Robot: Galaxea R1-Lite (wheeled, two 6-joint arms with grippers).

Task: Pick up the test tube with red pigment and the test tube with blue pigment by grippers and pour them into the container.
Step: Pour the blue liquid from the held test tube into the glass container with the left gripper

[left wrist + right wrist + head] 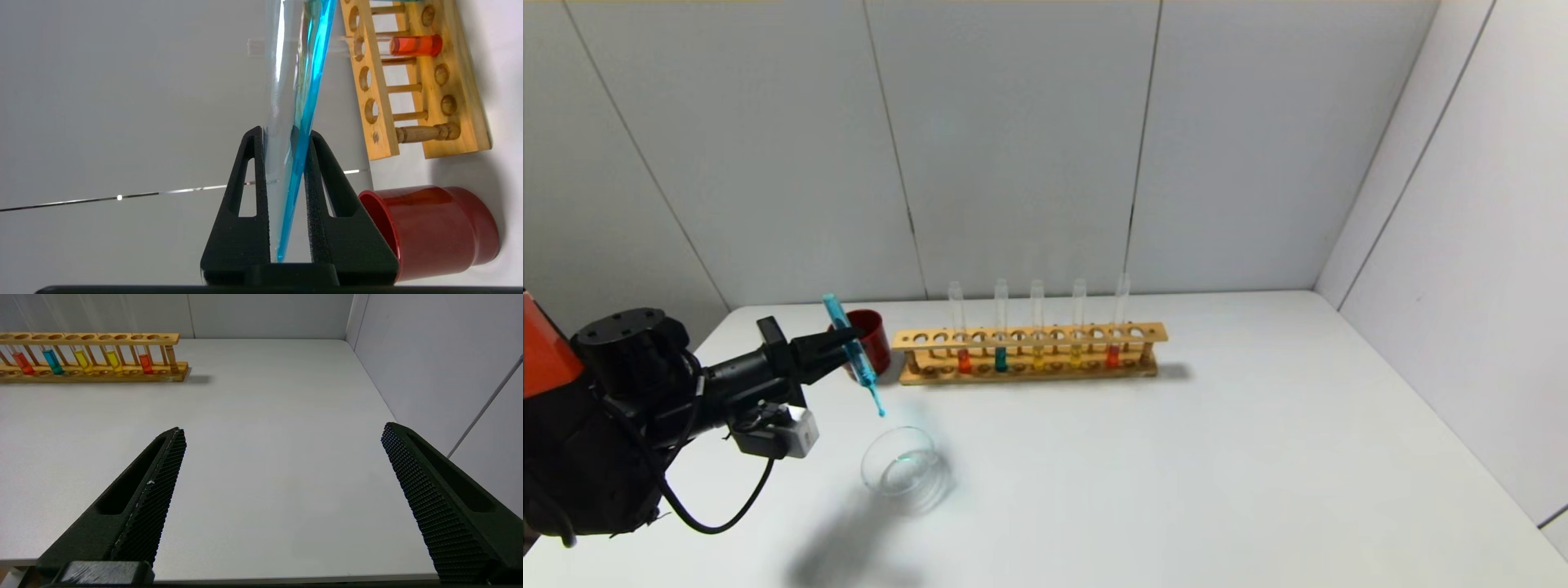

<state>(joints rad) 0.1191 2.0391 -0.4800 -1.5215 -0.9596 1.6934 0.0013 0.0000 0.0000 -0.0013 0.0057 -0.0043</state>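
Note:
My left gripper (852, 336) (285, 132) is shut on the test tube with blue pigment (866, 371) (310, 73). The tube is tilted with its mouth down, and blue liquid runs along its wall, dripping from the mouth just above the container (905, 469). That clear glass dish has a thin blue trace at its bottom. Two tubes with red-orange liquid, one (964, 359) at the left and one (1112, 355) at the right, stand in the wooden rack (1029, 336). My right gripper (282, 430) is open and empty over bare table near the front edge, out of the head view.
A dark red cup (872, 335) (441, 228) stands just behind my left gripper, beside the rack's left end. The rack also holds a dark teal tube (1001, 359) and two yellow tubes (1038, 358). Grey walls close the table's back and right.

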